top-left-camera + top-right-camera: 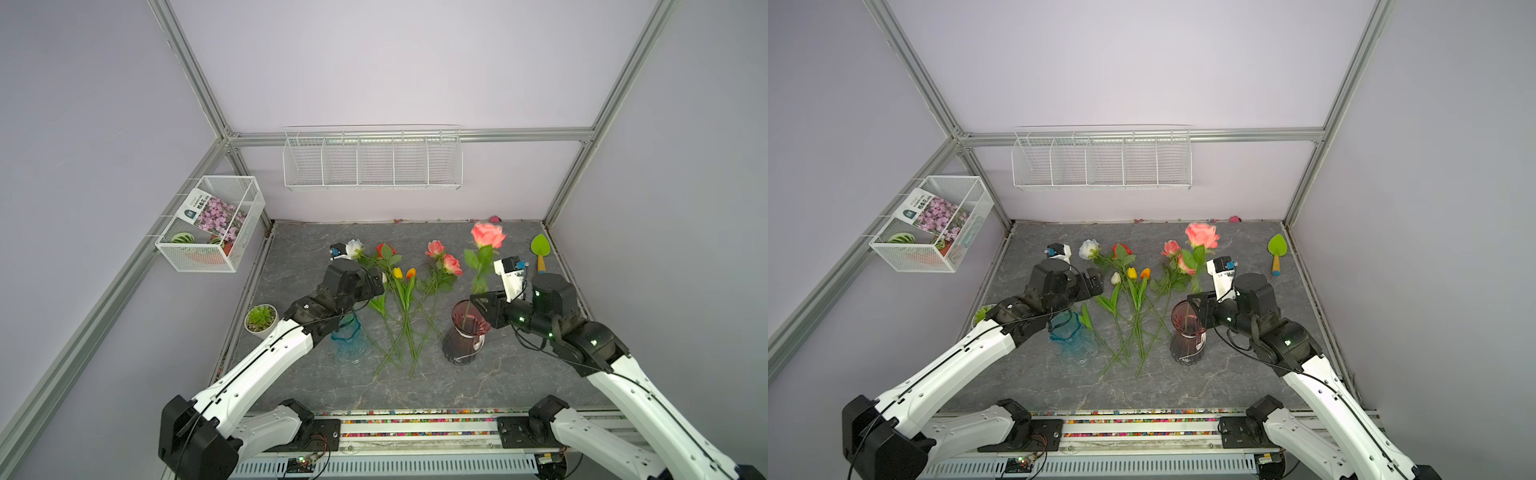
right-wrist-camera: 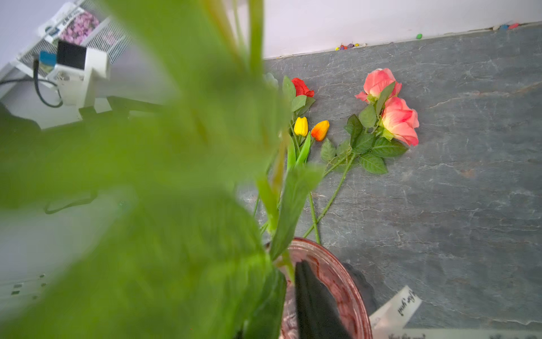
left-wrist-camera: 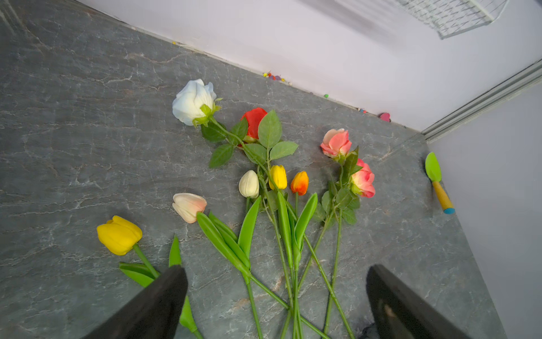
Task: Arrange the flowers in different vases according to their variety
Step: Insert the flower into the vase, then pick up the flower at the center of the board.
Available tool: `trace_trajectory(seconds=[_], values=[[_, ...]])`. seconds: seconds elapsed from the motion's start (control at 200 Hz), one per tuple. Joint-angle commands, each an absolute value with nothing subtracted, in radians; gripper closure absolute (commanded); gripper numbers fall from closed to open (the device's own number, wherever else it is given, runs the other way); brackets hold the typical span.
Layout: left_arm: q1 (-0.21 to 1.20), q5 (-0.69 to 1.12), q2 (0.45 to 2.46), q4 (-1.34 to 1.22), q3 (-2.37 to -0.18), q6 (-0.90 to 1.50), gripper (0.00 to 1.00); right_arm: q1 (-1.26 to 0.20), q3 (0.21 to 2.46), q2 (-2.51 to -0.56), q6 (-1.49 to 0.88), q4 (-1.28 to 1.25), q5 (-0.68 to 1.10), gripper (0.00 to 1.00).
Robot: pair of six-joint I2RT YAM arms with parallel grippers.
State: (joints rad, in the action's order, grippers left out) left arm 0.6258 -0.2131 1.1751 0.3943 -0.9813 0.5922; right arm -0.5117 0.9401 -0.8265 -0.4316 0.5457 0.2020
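Seemingly upright: coral-pink rose (image 1: 488,235) inside the maroon vase (image 1: 457,348).

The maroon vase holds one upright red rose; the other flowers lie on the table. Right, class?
No: the upright rose in the maroon vase is coral-pink, not red, as both top views show. The other flowers do lie on the table.

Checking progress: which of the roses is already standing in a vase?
The large coral-pink rose, upright in the maroon vase; the other roses lie flat on the table.
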Motion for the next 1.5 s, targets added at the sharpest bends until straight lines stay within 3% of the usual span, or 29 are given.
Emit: trace_trajectory(seconds=[0.0,0.24,0.435,0.685,0.885,0.97,1.17,1.365,1.494], values=[[0.626,-0.227,1.226,0.437,-1.033,0.581,0.00,-0.519,0.932,-0.804,-0.430,0.565,0.172,0.59],[0.569,-0.192,1.297,0.460,-1.075,0.611,0.00,-0.518,1.010,-0.824,-0.432,0.644,0.075,0.48],[0.486,-0.225,1.330,0.548,-1.147,0.706,0.11,-0.487,1.146,-0.901,-0.453,0.699,0.032,0.46],[0.425,-0.389,1.360,0.745,-1.207,0.914,0.24,-0.301,1.236,-0.972,-0.492,0.669,0.204,0.39],[0.331,-0.259,1.407,0.752,-1.131,0.989,0.32,-0.243,1.248,-1.025,-0.466,0.685,0.272,0.40],[0.328,-0.219,1.465,0.752,-1.144,0.987,0.37,-0.234,1.248,-1.050,-0.455,0.697,0.272,0.40],[0.334,-0.005,1.638,0.756,-1.254,1.002,0.36,-0.215,1.214,-1.056,-0.449,0.686,0.275,0.40],[0.446,-0.018,1.786,0.795,-1.377,1.031,0.38,-0.177,1.198,-1.061,-0.441,0.686,0.303,0.41],[0.478,-0.009,1.873,0.822,-1.415,1.048,0.43,-0.163,1.193,-1.066,-0.440,0.681,0.323,0.42]])
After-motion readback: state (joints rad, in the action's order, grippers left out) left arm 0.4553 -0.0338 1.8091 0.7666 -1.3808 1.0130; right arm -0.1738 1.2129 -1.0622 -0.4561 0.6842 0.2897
